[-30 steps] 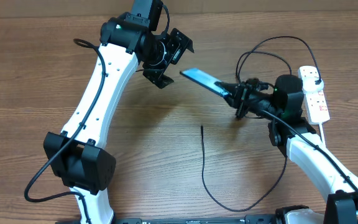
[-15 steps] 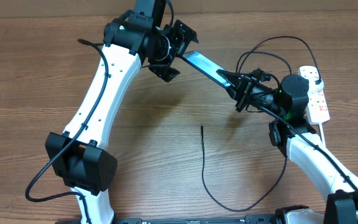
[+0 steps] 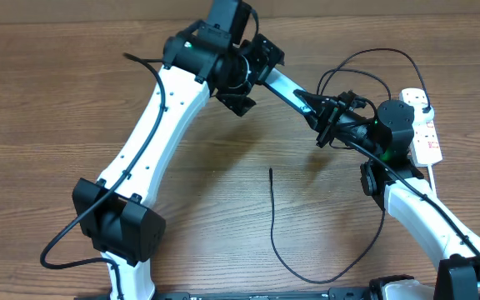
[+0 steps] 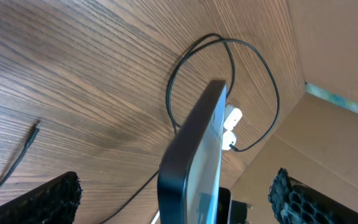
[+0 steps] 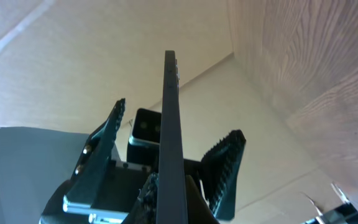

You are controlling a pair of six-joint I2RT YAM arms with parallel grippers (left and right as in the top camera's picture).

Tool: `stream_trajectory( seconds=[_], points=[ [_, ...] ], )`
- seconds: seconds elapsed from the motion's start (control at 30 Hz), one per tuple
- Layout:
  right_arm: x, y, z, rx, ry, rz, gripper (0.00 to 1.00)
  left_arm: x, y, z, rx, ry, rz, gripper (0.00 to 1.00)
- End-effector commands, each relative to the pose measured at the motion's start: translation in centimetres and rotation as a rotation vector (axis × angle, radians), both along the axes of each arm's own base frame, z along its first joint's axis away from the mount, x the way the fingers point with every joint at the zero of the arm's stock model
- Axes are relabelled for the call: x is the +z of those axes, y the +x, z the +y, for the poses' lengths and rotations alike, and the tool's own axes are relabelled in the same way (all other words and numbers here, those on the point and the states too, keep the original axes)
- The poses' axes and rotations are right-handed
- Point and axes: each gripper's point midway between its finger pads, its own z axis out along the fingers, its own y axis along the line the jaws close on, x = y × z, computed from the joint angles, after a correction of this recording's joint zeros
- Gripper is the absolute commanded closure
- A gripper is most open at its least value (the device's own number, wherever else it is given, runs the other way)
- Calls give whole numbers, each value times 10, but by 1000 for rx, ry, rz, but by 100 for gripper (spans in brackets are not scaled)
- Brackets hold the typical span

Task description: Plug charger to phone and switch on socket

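My right gripper (image 3: 323,122) is shut on the phone (image 3: 288,90) and holds it above the table, tilted, screen end toward the left arm. In the right wrist view the phone (image 5: 169,112) shows edge-on, clamped in my right gripper (image 5: 174,202). My left gripper (image 3: 257,77) is open with its fingers either side of the phone's far end, not touching; the left wrist view shows my left gripper (image 4: 173,199) straddling the phone (image 4: 194,143). The charger cable (image 3: 275,225) lies on the table with its tip (image 3: 271,172) free. The socket (image 3: 424,127) lies at the far right.
The charger's black cable makes a loop (image 3: 365,67) behind the right arm near the socket, and shows in the left wrist view (image 4: 229,50). A cardboard wall (image 4: 340,56) runs along the table's far edge.
My left arm has swung right toward the phone, and its open fingers now straddle the phone's far end. The right gripper raised the phone slightly, then held still.
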Motion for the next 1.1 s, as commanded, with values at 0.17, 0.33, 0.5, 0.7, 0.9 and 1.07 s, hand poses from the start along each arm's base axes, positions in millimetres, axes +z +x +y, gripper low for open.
stream_trajectory(
  seconds=[0.17,0.33,0.5,0.7,0.9,1.07],
  points=[
    [15,5,-1,-32,93,60,96,8,5,-2,61,12,-32,0],
    [19,8,-3,-53,95,42,96,9,5,-2,100,-7,-6,0],
    [26,10,-5,-65,101,5,96,9,5,-2,101,-7,-6,0],
    [26,11,-5,-69,101,5,96,9,5,-2,110,-12,-2,0],
    [27,11,-5,-68,101,4,96,9,5,-2,119,-16,4,22],
    [27,10,-5,-65,101,5,96,7,6,0,129,-4,0,22]
  ],
)
